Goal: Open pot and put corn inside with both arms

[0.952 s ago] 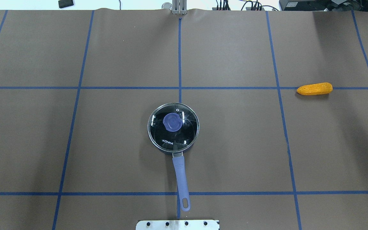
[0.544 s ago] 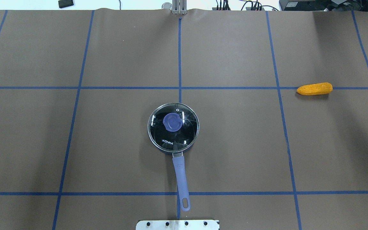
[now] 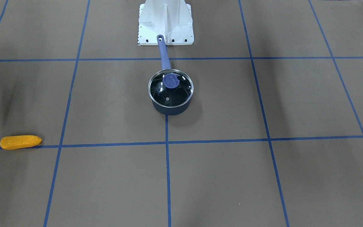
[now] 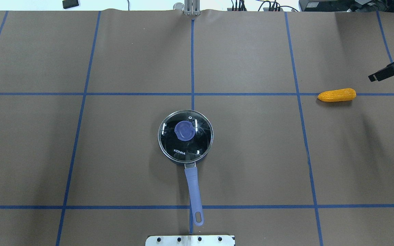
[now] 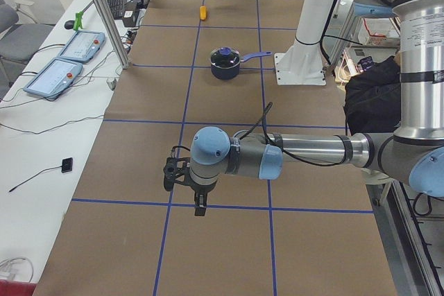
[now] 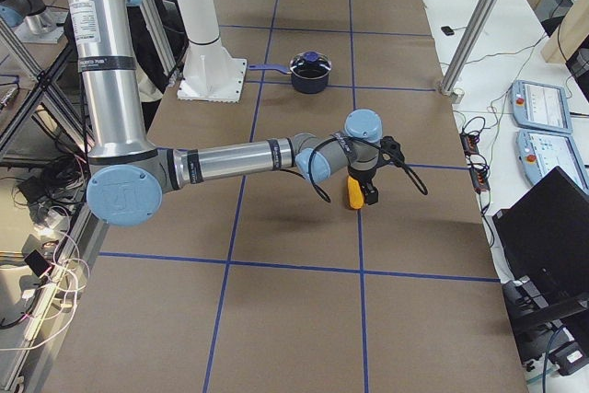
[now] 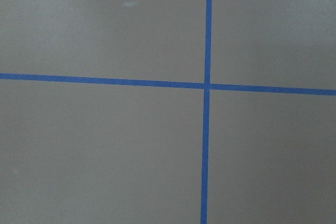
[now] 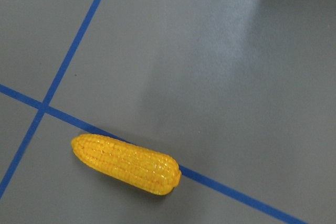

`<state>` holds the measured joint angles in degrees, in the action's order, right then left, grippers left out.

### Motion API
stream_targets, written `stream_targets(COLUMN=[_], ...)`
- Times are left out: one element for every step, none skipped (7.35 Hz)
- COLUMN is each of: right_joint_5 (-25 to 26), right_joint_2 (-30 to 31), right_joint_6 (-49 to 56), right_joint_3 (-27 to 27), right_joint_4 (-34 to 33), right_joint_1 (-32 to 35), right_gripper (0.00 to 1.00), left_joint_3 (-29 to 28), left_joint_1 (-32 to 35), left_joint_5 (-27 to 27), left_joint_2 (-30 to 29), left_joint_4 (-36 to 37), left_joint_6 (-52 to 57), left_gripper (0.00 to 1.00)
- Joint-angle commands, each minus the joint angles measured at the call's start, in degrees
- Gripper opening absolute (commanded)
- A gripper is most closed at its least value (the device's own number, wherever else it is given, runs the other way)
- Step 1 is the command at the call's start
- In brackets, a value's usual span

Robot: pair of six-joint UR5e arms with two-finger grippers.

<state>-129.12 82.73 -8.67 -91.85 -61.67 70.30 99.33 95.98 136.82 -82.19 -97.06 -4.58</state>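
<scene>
Brown-papered worktop [image 4: 251, 153] ruled into squares by blue tape [image 4: 192, 61], shown from above, from the front and from both ends. At centre stands the dark blue pot [image 3: 170, 109] with its glass lid [image 4: 197, 145] seated. A lilac knob [image 4: 184, 130] sits at the lid's middle, and the long handle [image 4: 193, 191] points toward the white base mount [image 3: 165, 28].

In the robot's right half, well apart from the pot, the corn [image 4: 337, 95] lies flat on a tape line, its long axis roughly along that line. The right end effector [image 6: 370, 192] hangs above the worktop near the corn. Its wrist camera shows the cob low and left of centre. Whether its fingers are apart or together cannot be told.

The left end effector [image 5: 198, 202] hangs over bare worktop, well apart from the pot. It shows only in a side view, so its state cannot be told either.

Judged step: approach, with lid and corn both untouched. For a sound pick, the right arm should centre over the cob's thick middle and turn the wrist so the fingers close across the short axis. It should descend with fingers wide, since the rounded, bumpy body may roll if pinched off-centre. The left arm should come square over the knob and lift straight up, because a tilted lid could catch on the rim.
</scene>
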Motion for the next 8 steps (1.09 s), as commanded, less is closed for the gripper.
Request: stream_targets(right_joint_5=[1.6,1.7,2.4,2.6,3.1,4.0,4.2,6.3], right_joint_2=[-3.0,-4.5,-4.9,-6.0,-7.5,-8.1,-8.7,-9.0], right_joint_6=[1.6,1.7,3.4,4.1,5.9,13.8,22.6,25.6], right_joint_3=[0.4,0.3,-0.2,-0.3,-0.6,-0.2,0.2,-0.2], right_joint_4=[1.3,-1.2,-3.6,-6.7,-11.4,-13.9,-16.3,-17.8], right_joint_1=[-5.4,-7.1,-8.2,-8.5,-8.7,-8.5,-8.3,-7.9], right_gripper=[1.00,1.00,1.00,1.00,1.00,1.00,1.00,1.00], left_joint_3=[0.5,0.6,0.6,1.0,1.2,1.5,1.6,1.6], left_joint_1=[0.0,-0.1,-0.1,-0.1,-0.1,-0.1,-0.1,-0.1], left_joint_5=[1.9,2.0,2.0,1.9,1.9,1.9,1.9,1.9], left_joint_2=[-0.4,-0.6,-0.8,-0.9,-1.1,-1.1,-1.1,-1.2], left_joint_4=[0.4,0.3,0.2,0.5,0.5,0.5,0.5,0.6], left_joint_6=[-0.2,-2.1,-2.4,-2.4,-2.4,-2.5,-2.5,-2.5], left_gripper=[0.98,0.98,0.98,0.98,0.98,0.98,0.98,0.98])
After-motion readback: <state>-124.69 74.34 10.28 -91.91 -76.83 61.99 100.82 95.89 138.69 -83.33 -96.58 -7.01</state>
